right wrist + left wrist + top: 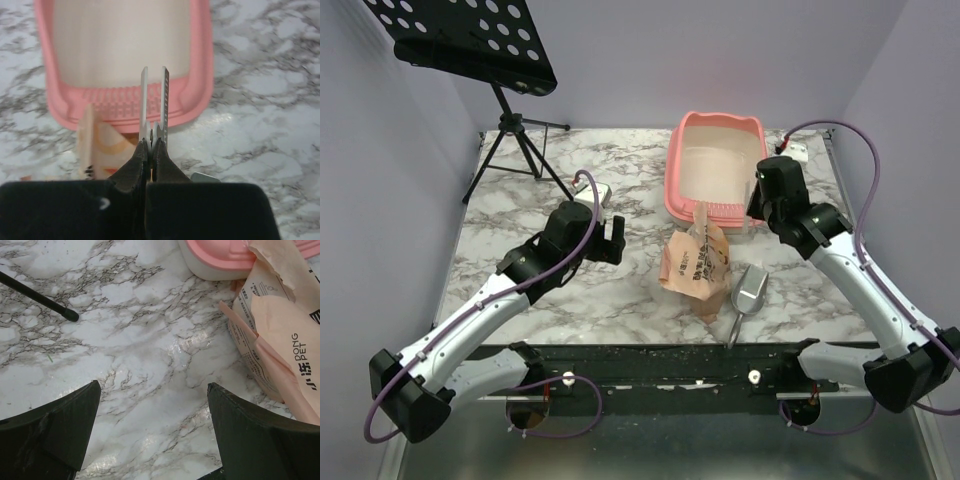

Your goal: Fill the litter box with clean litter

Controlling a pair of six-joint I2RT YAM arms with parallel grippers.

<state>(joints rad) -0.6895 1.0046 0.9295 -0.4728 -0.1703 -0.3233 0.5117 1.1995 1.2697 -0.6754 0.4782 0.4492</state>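
The litter box was set at the far edge of the worktop, right of centre, long axis running far to near, and was faced closely by the right gripper, jaws pressed together on nothing, whereas the left gripper, jaws spread, was held farther off.

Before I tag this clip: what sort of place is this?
Probably a robotics lab cell: two arms bolted to a marble-patterned table, plain walls closing it in, a perforated panel on a tripod.
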